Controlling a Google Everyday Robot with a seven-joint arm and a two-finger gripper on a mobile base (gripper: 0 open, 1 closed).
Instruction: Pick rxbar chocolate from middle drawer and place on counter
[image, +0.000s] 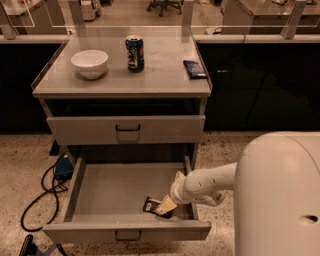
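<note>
The middle drawer (119, 189) is pulled open below the counter (160, 67). The rxbar chocolate (150, 204), a small black bar, lies flat on the drawer floor near the front right corner. My gripper (164, 207) reaches in from the right and is down at the bar's right end, touching or covering it. The bar's right part is hidden by the gripper.
On the counter stand a white bowl (89, 63), a blue can (134, 53) and a flat dark blue packet (194, 69). The upper drawer (125, 129) is closed. A black cable (40, 200) and a blue device (63, 166) lie on the floor to the left. My white body (280, 195) fills the lower right.
</note>
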